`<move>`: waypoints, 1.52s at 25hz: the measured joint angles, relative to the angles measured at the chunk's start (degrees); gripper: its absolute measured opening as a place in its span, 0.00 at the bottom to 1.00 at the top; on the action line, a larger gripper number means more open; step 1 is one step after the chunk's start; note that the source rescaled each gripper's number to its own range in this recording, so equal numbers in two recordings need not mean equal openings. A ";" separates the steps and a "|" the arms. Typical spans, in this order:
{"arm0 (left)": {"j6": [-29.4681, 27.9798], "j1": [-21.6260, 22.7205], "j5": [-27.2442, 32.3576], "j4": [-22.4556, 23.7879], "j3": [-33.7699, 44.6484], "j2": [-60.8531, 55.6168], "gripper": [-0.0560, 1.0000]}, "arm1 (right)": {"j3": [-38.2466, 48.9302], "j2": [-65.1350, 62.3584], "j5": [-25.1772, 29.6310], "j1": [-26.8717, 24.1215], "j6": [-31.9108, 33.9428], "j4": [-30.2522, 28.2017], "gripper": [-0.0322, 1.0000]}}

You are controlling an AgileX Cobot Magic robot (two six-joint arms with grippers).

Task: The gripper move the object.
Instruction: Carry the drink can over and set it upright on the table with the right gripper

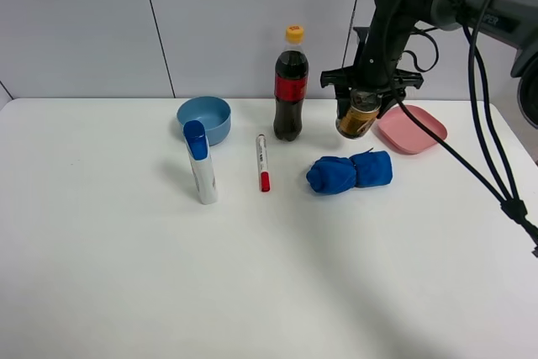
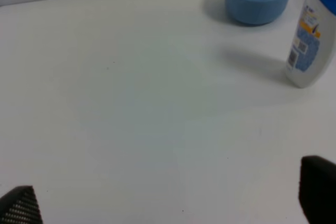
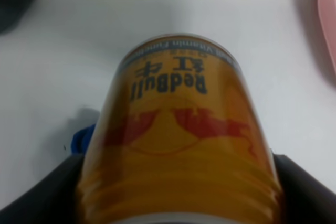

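Observation:
The gold-orange can (image 1: 361, 118) hangs in the air at the back right, between the cola bottle and the pink plate. My right gripper (image 1: 367, 92) is shut on it from above. In the right wrist view the can (image 3: 178, 140) fills the frame between the two dark jaws, with red bulls and a Red Bull label showing. My left gripper (image 2: 168, 203) shows only as two dark fingertips (image 2: 18, 208) set wide apart over bare table; it holds nothing. The left arm does not show in the exterior high view.
A cola bottle (image 1: 291, 86) stands left of the can. A pink plate (image 1: 411, 129) lies to its right. A blue cloth (image 1: 349, 172) lies in front. A red marker (image 1: 262, 162), a blue-capped white bottle (image 1: 200, 162) and a blue bowl (image 1: 204, 118) are further left.

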 joint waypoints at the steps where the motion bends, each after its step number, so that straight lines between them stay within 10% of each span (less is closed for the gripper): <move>1: 0.00 0.00 0.00 0.00 0.00 0.00 1.00 | 0.00 0.20 -0.16 -0.35 0.46 0.06 0.03; 34: 0.00 0.00 0.00 0.00 0.00 0.00 1.00 | -0.20 7.69 -12.30 -2.69 4.46 3.95 0.03; 36: 0.00 0.00 0.00 0.00 0.00 0.00 1.00 | -0.20 7.69 -12.30 -2.69 4.46 3.95 0.17; 38: 0.00 0.00 0.00 0.00 0.00 0.00 1.00 | -0.46 7.64 -12.35 -2.69 4.46 3.95 0.54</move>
